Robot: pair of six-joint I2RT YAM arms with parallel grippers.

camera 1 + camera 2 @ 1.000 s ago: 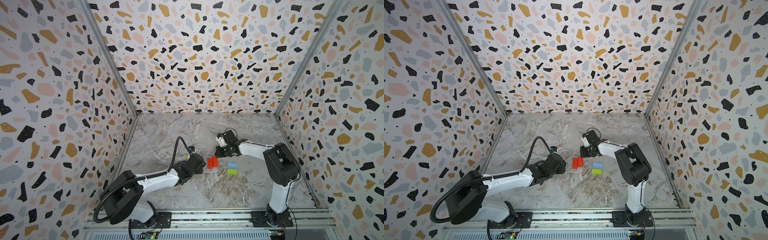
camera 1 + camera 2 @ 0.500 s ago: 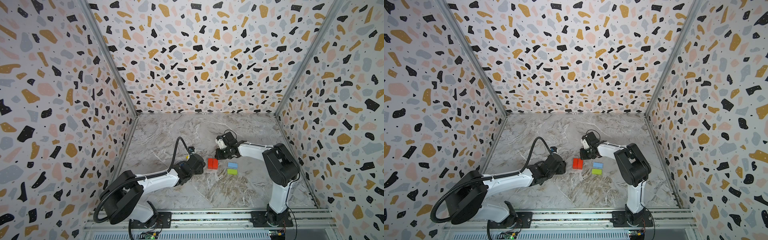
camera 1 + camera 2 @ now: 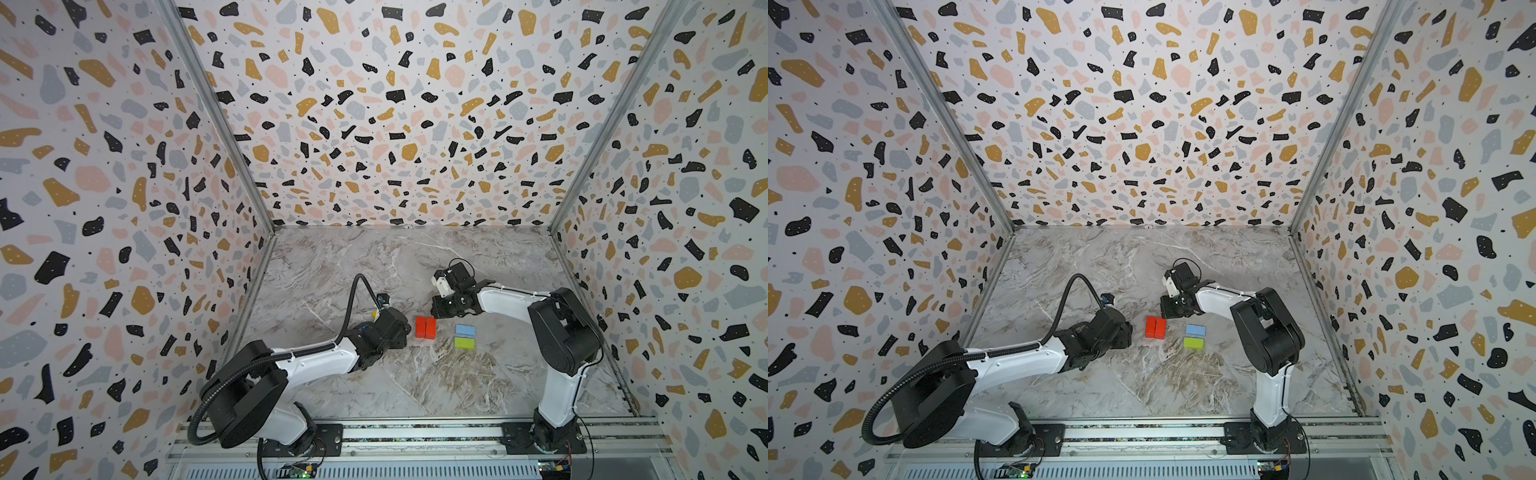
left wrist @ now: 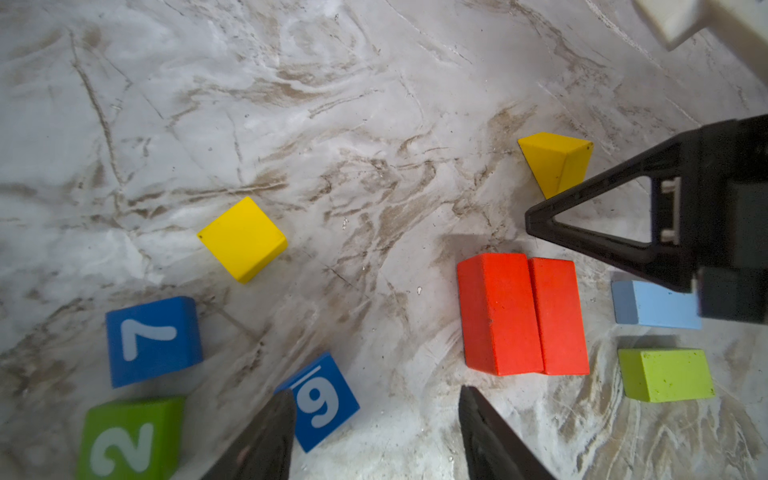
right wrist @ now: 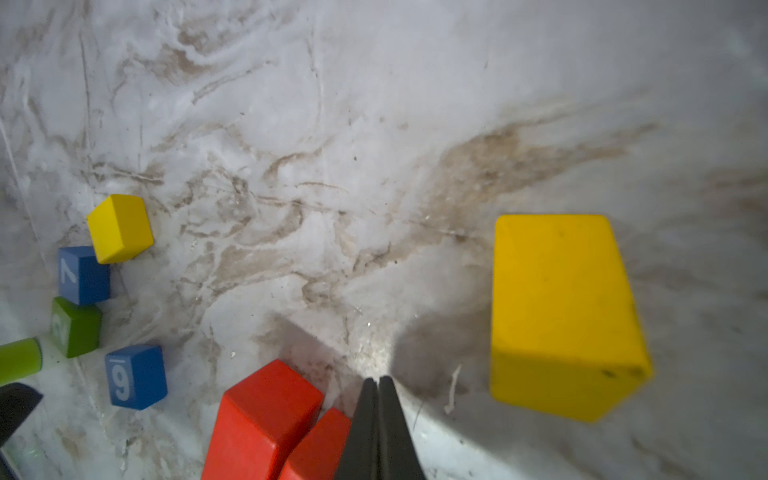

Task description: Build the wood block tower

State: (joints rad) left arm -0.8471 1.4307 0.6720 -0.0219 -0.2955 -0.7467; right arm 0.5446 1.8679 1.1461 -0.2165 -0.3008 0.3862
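No wood block tower stands in view; the wood blocks lie loose on the marble floor. Two red bricks (image 3: 425,327) (image 3: 1155,327) (image 4: 523,316) lie flush side by side. Right of them are a light blue slab (image 3: 465,330) (image 4: 656,305) and a lime slab (image 3: 464,342) (image 4: 665,374). My left gripper (image 4: 376,392) (image 3: 404,333) is open and empty, just left of the bricks. My right gripper (image 5: 378,380) (image 3: 435,311) is shut and empty, its tips at the bricks' (image 5: 266,419) far end, with a yellow cube (image 5: 561,311) (image 4: 555,162) beside it.
Under my left arm lie another yellow cube (image 4: 243,239), a blue cube marked 7 (image 4: 151,340), a blue cube marked 6 (image 4: 322,399), a green cube marked 2 (image 4: 131,438) and a lime cylinder (image 5: 18,359). Speckled walls close in three sides.
The two red bricks were slightly apart and offset a second ago; now they sit flush together. My left jaws have widened a little. The right gripper stays shut.
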